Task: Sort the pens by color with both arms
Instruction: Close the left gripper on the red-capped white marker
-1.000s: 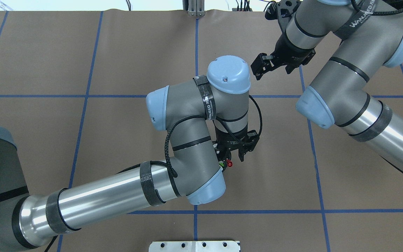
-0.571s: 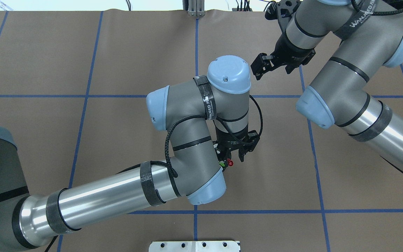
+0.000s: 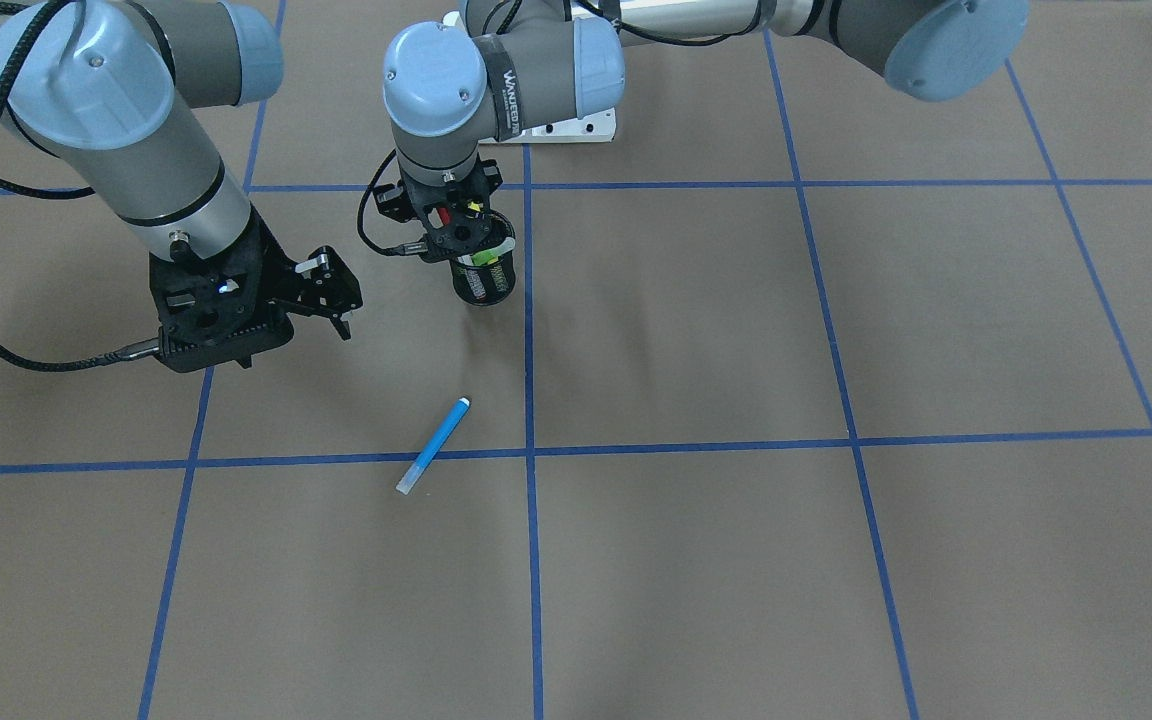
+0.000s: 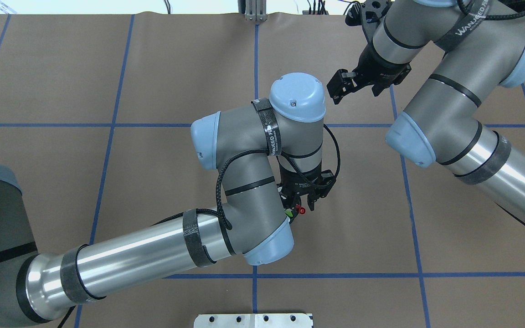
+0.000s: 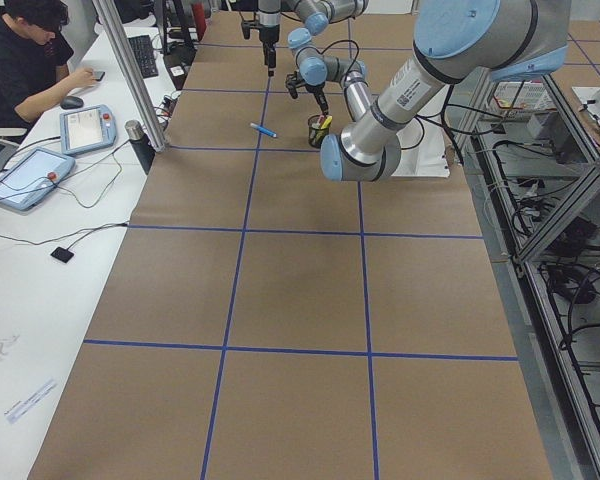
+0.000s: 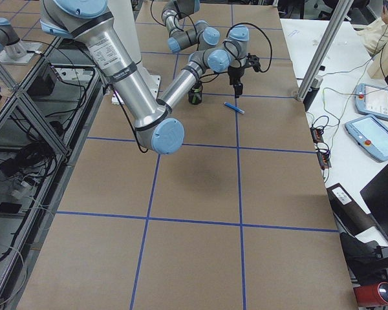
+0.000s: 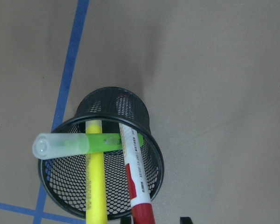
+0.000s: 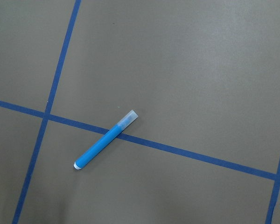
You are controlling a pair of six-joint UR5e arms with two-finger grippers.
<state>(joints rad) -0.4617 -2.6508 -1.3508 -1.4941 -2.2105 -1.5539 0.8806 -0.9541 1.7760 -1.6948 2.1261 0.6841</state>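
A: Where the left arm [image 4: 244, 182] crosses the overhead view, what is hidden?
B: The cup [image 7: 130, 105]; only a green and a red tip are seen there. Of the left tool [image 4: 303, 207], the fingertips are cut off in its wrist view.
A: What is counted?
B: Four pens. The yellow pen [image 7: 95, 186], green pen [image 7: 107, 141] and red pen [image 7: 135, 177] are stood in the one cup. The blue pen [image 3: 433, 445] is laid on the bench [image 3: 836, 550] across a tape line [image 8: 200, 156].
A: And the two tools?
B: The left tool is held spread over the cup, the red cap between its fingers, ungripped. The right tool [image 3: 336, 297] is spread too, nothing held.
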